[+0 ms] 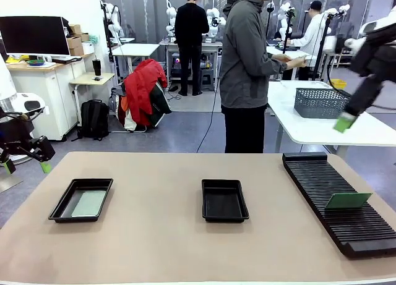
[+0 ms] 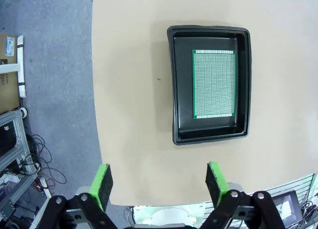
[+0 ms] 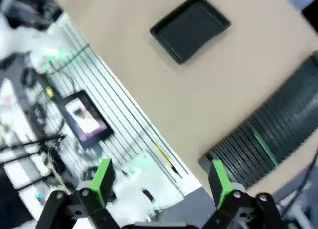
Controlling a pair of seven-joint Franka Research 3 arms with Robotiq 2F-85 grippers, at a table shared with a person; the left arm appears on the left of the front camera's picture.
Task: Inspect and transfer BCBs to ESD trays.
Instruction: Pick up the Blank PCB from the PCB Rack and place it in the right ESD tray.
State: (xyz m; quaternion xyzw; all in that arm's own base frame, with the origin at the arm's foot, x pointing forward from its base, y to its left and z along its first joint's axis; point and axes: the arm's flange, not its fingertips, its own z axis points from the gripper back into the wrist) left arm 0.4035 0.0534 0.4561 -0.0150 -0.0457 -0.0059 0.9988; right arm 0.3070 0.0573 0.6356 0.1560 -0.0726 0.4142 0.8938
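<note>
A robotics lab hall. White benches (image 1: 303, 129) stand on grey floor (image 1: 185, 130). A monitor (image 1: 34, 35) tops a cabinet (image 1: 37, 96).

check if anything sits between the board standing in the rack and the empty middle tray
Nothing visible does. The board stands in a slot of the black rack, and bare table lies between it and the empty tray.
</note>
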